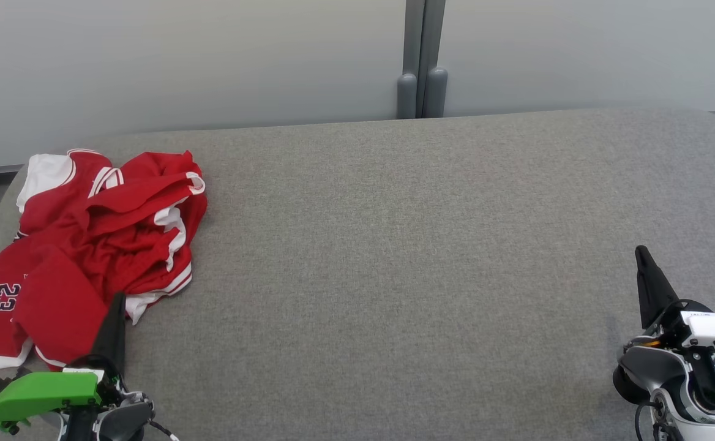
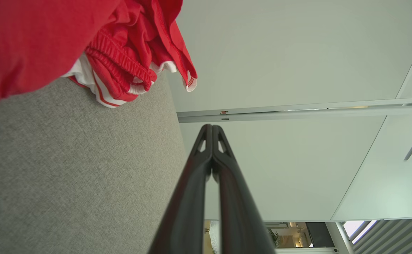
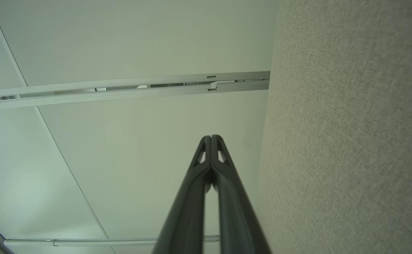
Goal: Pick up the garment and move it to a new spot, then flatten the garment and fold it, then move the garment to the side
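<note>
The crumpled red cloth garment point(image 1: 100, 245) with white trim and the number 23 lay in a heap on the left part of the grey fabric-covered table point(image 1: 394, 275). The left gripper point(image 1: 117, 306) stood just beside its near edge, the 2 dark fingers pressed together and holding nothing. The right gripper point(image 1: 644, 260) was well apart from it at the lower right, over bare table, its 2 fingers also closed together and empty.

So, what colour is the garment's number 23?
Dark, almost black; number 23 shows best in head view.
</note>
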